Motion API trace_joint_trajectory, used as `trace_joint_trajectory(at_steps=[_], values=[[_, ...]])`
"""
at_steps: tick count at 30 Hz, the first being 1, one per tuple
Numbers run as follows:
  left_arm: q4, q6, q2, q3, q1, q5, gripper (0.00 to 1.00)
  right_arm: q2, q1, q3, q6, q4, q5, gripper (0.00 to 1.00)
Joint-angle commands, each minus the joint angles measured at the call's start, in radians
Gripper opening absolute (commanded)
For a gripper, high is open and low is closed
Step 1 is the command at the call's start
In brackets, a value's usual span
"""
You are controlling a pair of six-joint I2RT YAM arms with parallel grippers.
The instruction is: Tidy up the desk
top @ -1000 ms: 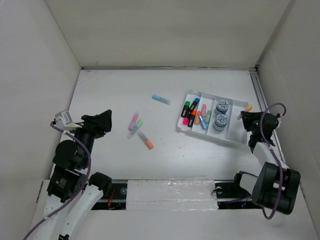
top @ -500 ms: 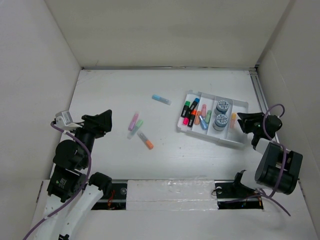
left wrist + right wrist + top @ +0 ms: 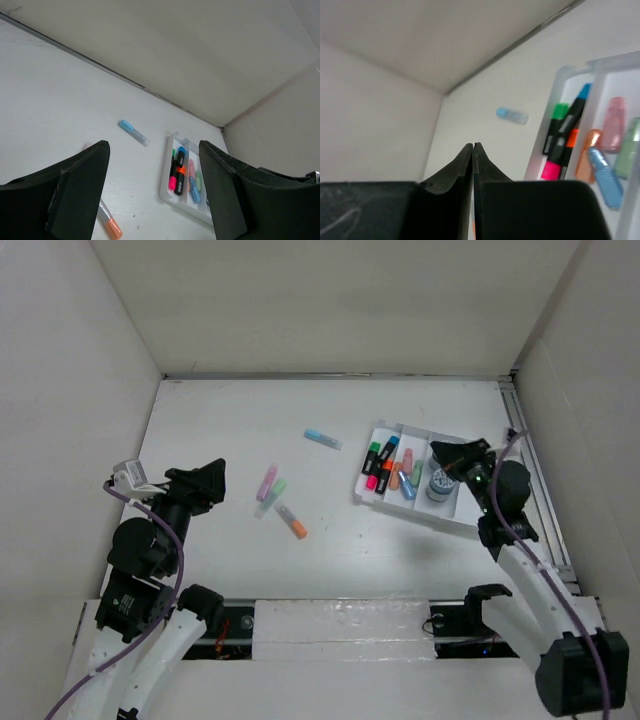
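The desk (image 3: 230, 410) is a white tabletop walled by white panels. Loose on it lie a light blue marker (image 3: 322, 438), a pink one (image 3: 267, 482), a green one (image 3: 276, 489) and an orange-tipped one (image 3: 291, 521). A white compartmented tray (image 3: 361, 483) at the right holds several highlighters and two round lidded jars. My right gripper (image 3: 438, 450) is shut and empty, hovering over the tray and pointing left; its tips (image 3: 473, 145) meet. My left gripper (image 3: 215, 483) is open and empty, left of the pink marker, above the desk (image 3: 60, 100).
The tray (image 3: 165, 184) shows in the left wrist view with pink, orange, green and blue highlighters; the light blue marker (image 3: 133, 132) lies to its left. White walls stand close at the left, right and back. A metal rail (image 3: 528, 470) runs along the desk's right edge.
My right gripper let an orange marker go into the tray's right compartment, then swung from the tray's right side to over the tray, shut. The left arm has not moved.
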Motion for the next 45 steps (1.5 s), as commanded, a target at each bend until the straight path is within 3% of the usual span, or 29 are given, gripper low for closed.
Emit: trace_joint_trajectory(at_steps=[1, 4, 7, 12, 16, 24, 26, 28, 30, 32, 35, 39, 45], values=[[0.054, 0.016, 0.010, -0.006, -0.003, 0.010, 0.68, 0.085, 0.199, 0.120, -0.155, -0.067, 0.080, 0.11], [0.057, 0.016, 0.008, -0.006, -0.003, 0.012, 0.68, 0.272, 0.441, 0.254, -0.233, -0.148, 0.094, 0.39], [0.055, 0.017, 0.005, -0.007, -0.003, 0.012, 0.68, 0.465, 0.693, 0.379, -0.310, -0.225, 0.267, 0.52], [0.055, 0.020, 0.004, -0.007, -0.003, 0.012, 0.68, 0.759, 0.883, 0.513, -0.403, -0.298, 0.358, 0.59], [0.055, 0.022, 0.000, -0.009, -0.003, 0.013, 0.68, 0.886, 1.009, 0.603, -0.452, -0.390, 0.450, 0.64], [0.057, 0.023, -0.004, -0.009, -0.003, 0.015, 0.68, 1.100, 1.057, 0.770, -0.469, -0.518, 0.567, 0.64], [0.057, 0.022, -0.006, -0.009, -0.003, 0.018, 0.68, 1.150, 1.069, 0.790, -0.472, -0.525, 0.591, 0.63], [0.057, 0.024, -0.007, -0.010, -0.003, 0.016, 0.68, 1.189, 1.069, 0.836, -0.471, -0.571, 0.633, 0.46], [0.057, 0.024, -0.007, -0.010, -0.003, 0.016, 0.68, 1.245, 1.080, 0.873, -0.471, -0.603, 0.660, 0.18], [0.058, 0.024, -0.007, -0.010, -0.003, 0.018, 0.68, 1.260, 1.080, 0.882, -0.468, -0.639, 0.654, 0.08], [0.058, 0.024, -0.007, -0.010, -0.003, 0.019, 0.68, 1.214, 1.080, 0.847, -0.462, -0.634, 0.605, 0.01], [0.060, 0.024, -0.009, -0.010, -0.003, 0.019, 0.68, 1.003, 1.080, 0.758, -0.452, -0.590, 0.588, 0.00], [0.060, 0.022, -0.010, -0.010, -0.003, 0.019, 0.68, 0.652, 0.954, 0.501, -0.373, -0.305, 0.565, 0.00]])
